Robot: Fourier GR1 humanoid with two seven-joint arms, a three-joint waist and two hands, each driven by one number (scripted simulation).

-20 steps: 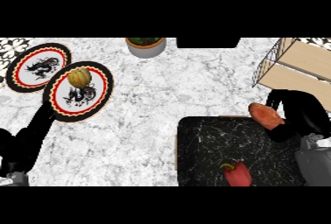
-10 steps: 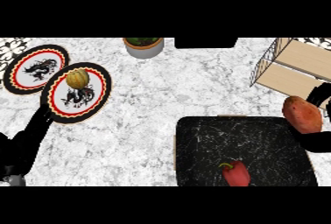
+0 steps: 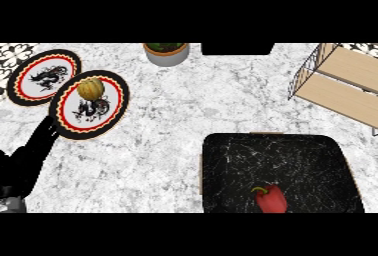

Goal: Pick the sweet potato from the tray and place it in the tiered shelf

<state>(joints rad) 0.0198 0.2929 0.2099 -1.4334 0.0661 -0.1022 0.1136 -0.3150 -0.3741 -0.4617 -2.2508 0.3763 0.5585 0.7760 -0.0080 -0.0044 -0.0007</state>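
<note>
Head view: the black tray (image 3: 295,155) sits at lower right with a red pepper (image 3: 272,198) on it. The wire-framed tiered shelf (image 3: 343,82) with pale boards stands at upper right. The left hand (image 3: 26,162) rests at lower left, fingers straight, holding nothing. The sweet potato and the right hand are out of view, so their look, place and state cannot be told.
</note>
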